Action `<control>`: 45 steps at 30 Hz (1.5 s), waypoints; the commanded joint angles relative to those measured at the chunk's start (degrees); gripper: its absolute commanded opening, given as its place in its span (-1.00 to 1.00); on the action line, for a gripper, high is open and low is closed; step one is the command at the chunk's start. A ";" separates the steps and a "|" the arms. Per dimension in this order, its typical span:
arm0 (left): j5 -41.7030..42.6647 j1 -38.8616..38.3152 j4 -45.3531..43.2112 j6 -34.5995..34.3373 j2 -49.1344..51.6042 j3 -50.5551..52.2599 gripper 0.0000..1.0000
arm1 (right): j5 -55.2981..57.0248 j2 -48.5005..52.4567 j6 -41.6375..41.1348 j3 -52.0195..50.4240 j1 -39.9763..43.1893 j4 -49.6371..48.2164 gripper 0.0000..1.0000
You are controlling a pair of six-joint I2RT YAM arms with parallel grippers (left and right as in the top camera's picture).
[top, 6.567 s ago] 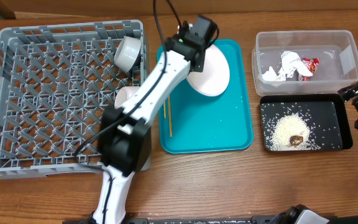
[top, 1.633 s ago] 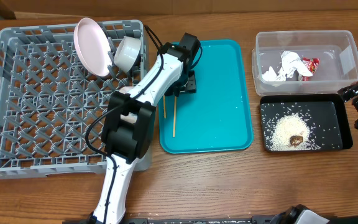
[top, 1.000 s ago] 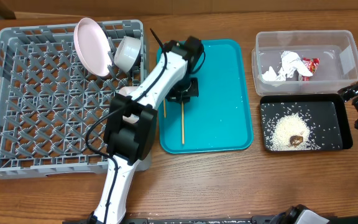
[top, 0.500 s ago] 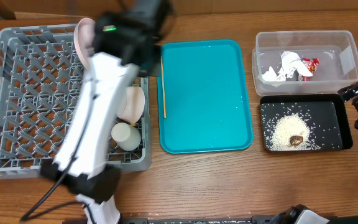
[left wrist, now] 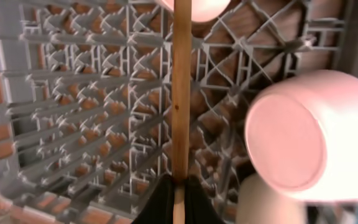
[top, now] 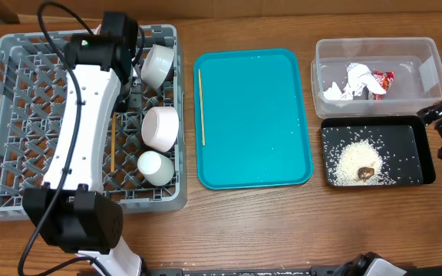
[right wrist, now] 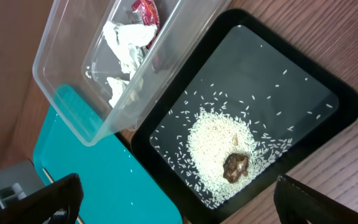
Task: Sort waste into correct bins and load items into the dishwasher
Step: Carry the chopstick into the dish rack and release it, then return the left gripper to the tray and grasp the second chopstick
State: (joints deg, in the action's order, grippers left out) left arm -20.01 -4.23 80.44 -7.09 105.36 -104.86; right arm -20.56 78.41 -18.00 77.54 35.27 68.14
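Observation:
My left gripper (top: pixel 120 103) is over the grey dish rack (top: pixel 21 115), shut on a chopstick (top: pixel 112 149) that hangs down onto the lattice floor (left wrist: pixel 73 93). The left wrist view shows the chopstick (left wrist: pixel 180 93) pinched between the fingers (left wrist: pixel 179 202), with a bowl (left wrist: pixel 309 137) beside it. Two white bowls (top: pixel 157 65) (top: pixel 160 126) and a cup (top: pixel 155 167) sit along the rack's right side. The plate is hidden under my arm. A second chopstick (top: pixel 200 107) lies on the teal tray (top: pixel 259 115). My right gripper (right wrist: pixel 191 208) is open and empty beside the black tray (top: pixel 420 130).
The clear tub (top: pixel 374 50) holds crumpled paper (top: pixel 357 77) and the red-and-white wrapper (top: pixel 382 80). The black tray (right wrist: pixel 328 106) holds rice (right wrist: pixel 210 137) and the brown lump (right wrist: pixel 236 165). A few rice grains lie on the teal tray.
My left arm has swung from the teal tray to the rack carrying one chopstick, which now hangs inside the rack. The right arm has not moved.

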 commanded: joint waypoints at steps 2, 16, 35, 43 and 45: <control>-0.98 0.52 -4.15 4.31 0.28 5.64 -0.91 | -0.04 -0.83 -0.22 1.29 0.22 -0.31 1.00; -0.59 0.50 -9.03 -3.87 0.26 9.22 0.16 | -0.04 -0.83 -0.22 1.29 0.22 -0.31 1.00; 1.09 -27.19 -19.71 -22.60 5.16 -0.66 0.52 | -0.04 -0.83 -0.22 1.29 0.22 -0.31 1.00; -2.43 -26.25 -20.76 -30.16 18.08 -0.61 0.70 | -0.04 -0.83 -0.20 1.29 0.22 -0.31 1.00; -2.43 -25.35 -21.00 -30.16 20.09 -0.61 0.73 | -0.04 -0.83 -0.20 1.29 0.22 -0.31 1.00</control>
State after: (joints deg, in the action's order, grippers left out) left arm -19.59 -31.31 59.72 -34.06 123.22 -105.89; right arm -20.56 78.41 -18.02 77.54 35.27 68.14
